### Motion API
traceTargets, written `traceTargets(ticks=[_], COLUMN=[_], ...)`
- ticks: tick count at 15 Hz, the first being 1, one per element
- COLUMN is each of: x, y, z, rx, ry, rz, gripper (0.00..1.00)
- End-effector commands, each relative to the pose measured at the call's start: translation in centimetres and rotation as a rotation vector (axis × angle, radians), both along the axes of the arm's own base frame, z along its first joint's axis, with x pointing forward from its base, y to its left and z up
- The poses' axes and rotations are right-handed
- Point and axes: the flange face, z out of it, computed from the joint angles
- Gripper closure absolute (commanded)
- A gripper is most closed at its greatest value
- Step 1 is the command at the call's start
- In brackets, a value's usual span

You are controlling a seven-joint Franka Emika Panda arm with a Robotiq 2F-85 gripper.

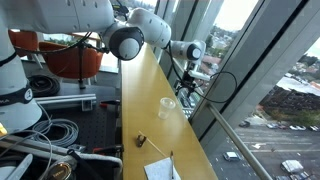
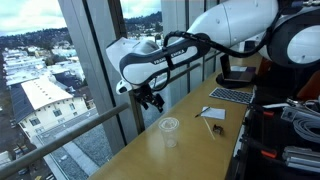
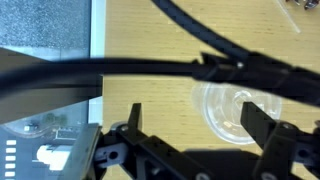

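Note:
A clear plastic cup (image 1: 167, 106) stands upright on the narrow wooden counter (image 1: 145, 85) beside the window; it also shows in an exterior view (image 2: 169, 129) and in the wrist view (image 3: 228, 108). My gripper (image 1: 187, 90) hangs in the air above the counter, a little beyond the cup and toward the window, as the exterior view (image 2: 150, 100) shows. In the wrist view the gripper (image 3: 195, 125) has its two black fingers spread wide apart with nothing between them; the cup lies under the right finger.
A small dark object (image 1: 141, 140) and a white paper with a thin stick (image 1: 160, 167) lie on the counter nearer the camera. A laptop (image 2: 231, 94) sits at the counter's far end. Window glass and a rail (image 2: 70, 135) border the counter. Cables (image 1: 50, 130) lie on the black table.

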Motion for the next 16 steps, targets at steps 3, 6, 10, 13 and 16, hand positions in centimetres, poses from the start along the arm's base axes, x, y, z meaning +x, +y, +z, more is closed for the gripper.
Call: traceTargets(ticks=[3, 6, 10, 13, 16], x=[0.4, -0.1, -0.7, -0.9, -0.8], y=[2.1, 4.1, 5.8, 5.4, 4.8], z=[-4.5, -6.2, -7.0, -7.6, -7.6], rx=[0.075, 0.107, 0.126, 0.106, 0.095], ry=[-0.064, -0.091, -0.095, -0.071, -0.059], rz=[0.209, 0.291, 0.349, 0.35, 0.324], gripper=[0.0, 0.0, 0.0, 0.0, 0.0])
